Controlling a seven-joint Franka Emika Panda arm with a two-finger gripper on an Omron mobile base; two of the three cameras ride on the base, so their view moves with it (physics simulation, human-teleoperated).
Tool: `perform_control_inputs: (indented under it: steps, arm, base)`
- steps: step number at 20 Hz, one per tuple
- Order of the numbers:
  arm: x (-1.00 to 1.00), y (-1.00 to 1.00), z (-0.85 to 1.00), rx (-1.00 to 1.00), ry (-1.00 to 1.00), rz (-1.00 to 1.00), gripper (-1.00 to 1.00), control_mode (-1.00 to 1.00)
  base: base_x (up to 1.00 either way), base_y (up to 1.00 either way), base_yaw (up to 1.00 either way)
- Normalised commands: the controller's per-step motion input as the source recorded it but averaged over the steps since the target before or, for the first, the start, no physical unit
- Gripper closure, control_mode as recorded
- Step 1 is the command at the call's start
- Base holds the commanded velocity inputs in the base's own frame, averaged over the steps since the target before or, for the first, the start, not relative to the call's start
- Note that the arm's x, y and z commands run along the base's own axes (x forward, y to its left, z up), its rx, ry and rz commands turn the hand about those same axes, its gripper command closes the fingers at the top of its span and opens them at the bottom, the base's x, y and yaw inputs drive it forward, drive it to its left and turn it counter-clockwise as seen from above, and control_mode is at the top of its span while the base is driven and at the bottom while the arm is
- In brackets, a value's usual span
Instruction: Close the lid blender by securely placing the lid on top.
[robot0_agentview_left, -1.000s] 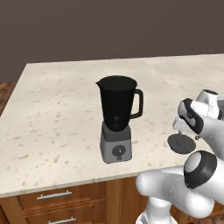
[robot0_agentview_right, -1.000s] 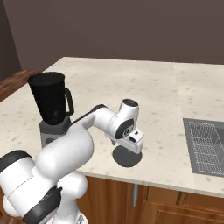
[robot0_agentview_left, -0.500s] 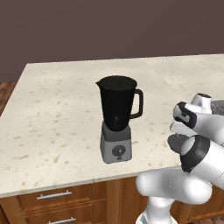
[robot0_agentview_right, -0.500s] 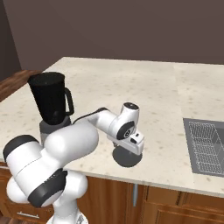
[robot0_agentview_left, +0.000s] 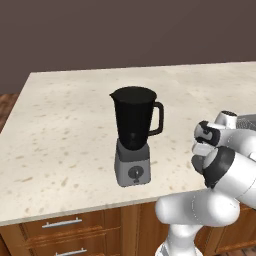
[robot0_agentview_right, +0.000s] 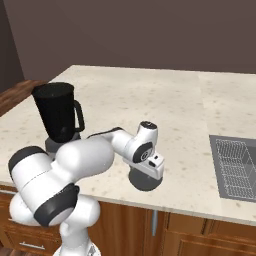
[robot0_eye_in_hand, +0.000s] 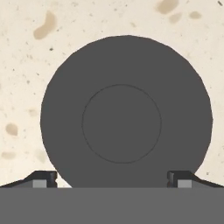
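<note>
Even, soft rendered light, sharp throughout, faint shadows, no glare

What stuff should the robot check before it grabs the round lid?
1. Lid flat on the counter: ok, the hand view looks straight down on its round face.
2. Gripper centred over the lid: not yet, the fingertips show by the lower part of the disc.
3. Jaws open wide enough: ok, they stand apart near the lid's edges.
4. Jaws touching the lid: cannot tell, only the tips show.
5. Blender mouth free for the lid: ok, the jar top looks open and uncovered.
6. Path from the lid to the blender: ok, bare counter lies between them in the left base view.
</note>
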Motion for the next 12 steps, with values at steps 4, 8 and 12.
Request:
perform_control_inputs:
  steps: [4, 8, 12]
  arm:
    - [0.05, 0.0, -0.03, 0.0, 0.01, 0.0, -1.0, -1.0]
    - [0.16, 0.0, 0.0, 0.0, 0.02, -0.01, -1.0, -1.0]
    - [0.18, -0.05, -0.02, 0.0, 0.01, -0.02, -1.0, -1.0]
  base:
    - [0.0, 0.0, 0.0]
    - [0.0, 0.0, 0.0]
    - [0.0, 0.0, 0.0]
